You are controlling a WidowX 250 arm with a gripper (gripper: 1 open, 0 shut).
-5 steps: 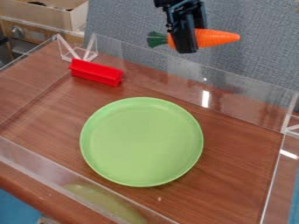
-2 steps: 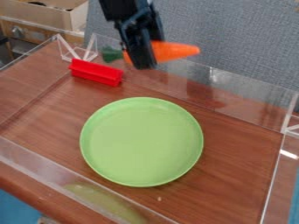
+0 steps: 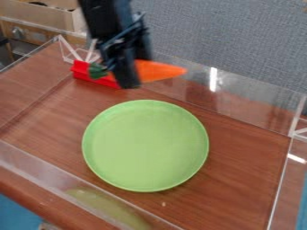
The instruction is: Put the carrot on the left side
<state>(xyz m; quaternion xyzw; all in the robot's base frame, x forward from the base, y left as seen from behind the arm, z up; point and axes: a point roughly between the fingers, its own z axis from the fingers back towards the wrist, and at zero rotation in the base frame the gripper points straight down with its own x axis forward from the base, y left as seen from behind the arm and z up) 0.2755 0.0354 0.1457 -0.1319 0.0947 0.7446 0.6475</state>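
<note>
The black fingers (image 3: pixel 124 70) are clamped around the thick end of the carrot (image 3: pixel 160 69), carrying it in the air with its orange tip pointing right. It hangs above the wooden counter (image 3: pixel 240 153), just past the far rim of the green plate (image 3: pixel 145 144), right in front of the red block (image 3: pixel 86 70).

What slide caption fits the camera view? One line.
Gripper holds the carrot above the table, between red block and green plate.
</note>
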